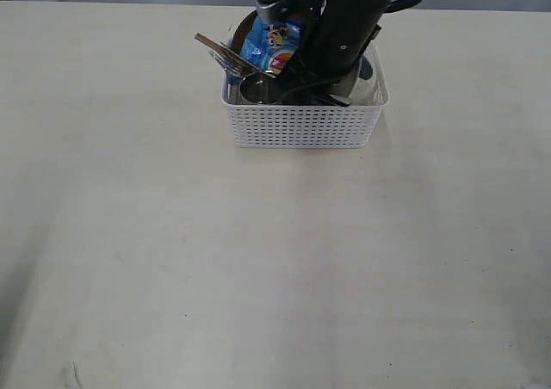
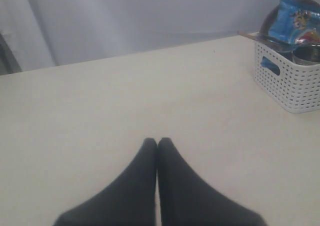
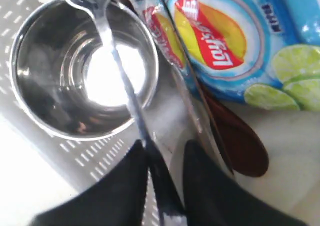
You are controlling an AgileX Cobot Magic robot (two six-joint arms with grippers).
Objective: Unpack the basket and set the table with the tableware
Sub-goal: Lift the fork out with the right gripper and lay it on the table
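Observation:
The white lattice basket stands at the far middle of the table. My right arm reaches down into it, and the right gripper is open, its fingers straddling the steel fork handle. The fork lies across the steel cup. Beside it are the blue crisp packet, a steel knife and the reddish-brown wooden spoon. From outside, the cup, the packet and utensil handles show above the rim. My left gripper is shut and empty over bare table, away from the basket.
A cream surface, probably the bowl, lies under the spoon. A dark round plate edge rises behind the packet. The table's far edge runs just behind the basket, with a grey backdrop beyond it.

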